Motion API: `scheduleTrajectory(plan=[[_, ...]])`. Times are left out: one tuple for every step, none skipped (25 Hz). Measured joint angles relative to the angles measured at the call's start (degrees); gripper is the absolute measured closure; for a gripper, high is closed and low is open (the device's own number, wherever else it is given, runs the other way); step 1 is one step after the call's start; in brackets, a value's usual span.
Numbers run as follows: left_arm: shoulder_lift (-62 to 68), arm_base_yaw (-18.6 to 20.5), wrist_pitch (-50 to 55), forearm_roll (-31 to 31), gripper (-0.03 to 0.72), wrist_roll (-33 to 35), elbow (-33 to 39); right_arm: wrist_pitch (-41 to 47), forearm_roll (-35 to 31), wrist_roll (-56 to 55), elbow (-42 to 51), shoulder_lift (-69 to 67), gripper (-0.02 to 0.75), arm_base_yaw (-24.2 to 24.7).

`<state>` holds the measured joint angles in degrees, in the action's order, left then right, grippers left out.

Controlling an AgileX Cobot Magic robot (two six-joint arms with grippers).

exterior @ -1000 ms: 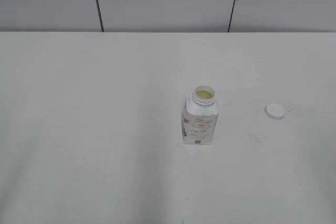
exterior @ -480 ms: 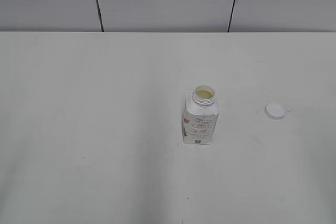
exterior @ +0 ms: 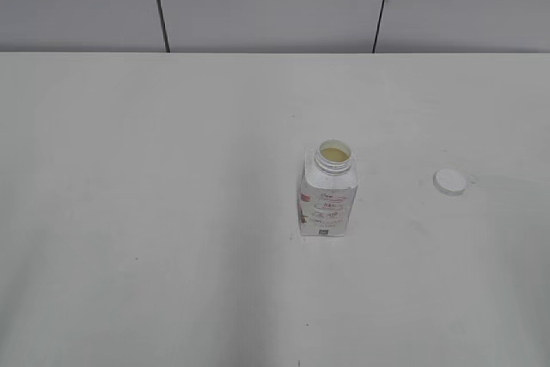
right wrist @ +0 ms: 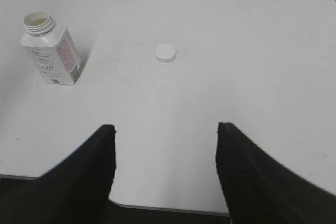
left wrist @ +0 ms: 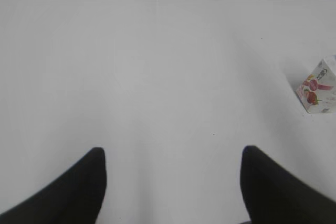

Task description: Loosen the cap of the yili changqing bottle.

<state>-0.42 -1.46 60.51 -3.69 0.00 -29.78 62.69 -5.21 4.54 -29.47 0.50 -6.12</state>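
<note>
The yili changqing bottle (exterior: 327, 198) stands upright on the white table, its neck open and yellowish inside. It also shows in the right wrist view (right wrist: 50, 51) and at the right edge of the left wrist view (left wrist: 318, 85). The white cap (exterior: 450, 181) lies flat on the table to the bottle's right, apart from it, and shows in the right wrist view (right wrist: 166, 53). My left gripper (left wrist: 172, 153) is open and empty, far left of the bottle. My right gripper (right wrist: 166, 128) is open and empty near the table's front edge. Neither gripper shows in the exterior view.
The white table (exterior: 172, 212) ends at a grey panelled wall (exterior: 275, 2) at the back. Its front edge (right wrist: 168, 207) shows just under my right gripper.
</note>
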Motion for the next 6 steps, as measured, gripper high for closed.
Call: scheduleTrajectory(plan=[[0.0, 0.0, 0.0, 0.0, 0.2, 0.0, 0.0, 0.0, 0.0, 0.0, 0.0, 0.0, 0.256, 0.0], [0.0, 0.0, 0.0, 0.0, 0.2, 0.0, 0.0, 0.0, 0.0, 0.0, 0.0, 0.0, 0.256, 0.0], [0.0, 0.0, 0.0, 0.0, 0.2, 0.0, 0.0, 0.0, 0.0, 0.0, 0.0, 0.0, 0.256, 0.0], [0.0, 0.0, 0.0, 0.0, 0.2, 0.0, 0.0, 0.0, 0.0, 0.0, 0.0, 0.0, 0.256, 0.0], [0.0, 0.0, 0.0, 0.0, 0.2, 0.0, 0.0, 0.0, 0.0, 0.0, 0.0, 0.0, 0.256, 0.0], [0.0, 0.0, 0.0, 0.0, 0.2, 0.0, 0.0, 0.0, 0.0, 0.0, 0.0, 0.0, 0.257, 0.0]])
